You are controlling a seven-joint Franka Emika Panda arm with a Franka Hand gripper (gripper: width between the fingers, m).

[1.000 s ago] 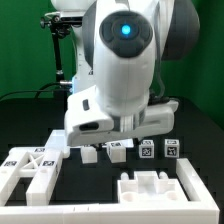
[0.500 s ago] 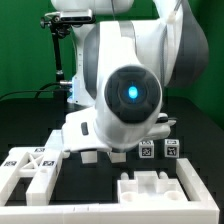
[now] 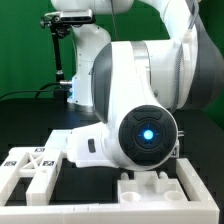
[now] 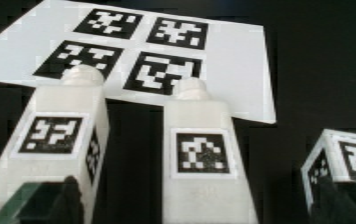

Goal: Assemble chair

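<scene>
Table (image 3: 25, 125) middle: blocked by my own arm (image 3: 140, 100), exterior view.
Cross-braced frame (image 3: 28, 168): clipped by that view's left edge.
Slotted panel (image 3: 160, 192): partly hidden by my gripper.
One block (image 4: 349, 165): half off the wrist picture.

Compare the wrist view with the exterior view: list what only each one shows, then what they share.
Only the wrist view: the marker board's four tags, and three tagged white blocks standing on the table near it.
Only the exterior view: the arm filling the middle, the cross-braced frame at the exterior view's left, the slotted panel at its right front, and the green backdrop.
Both: the black table, the marker board and white chair pieces on it.
</scene>
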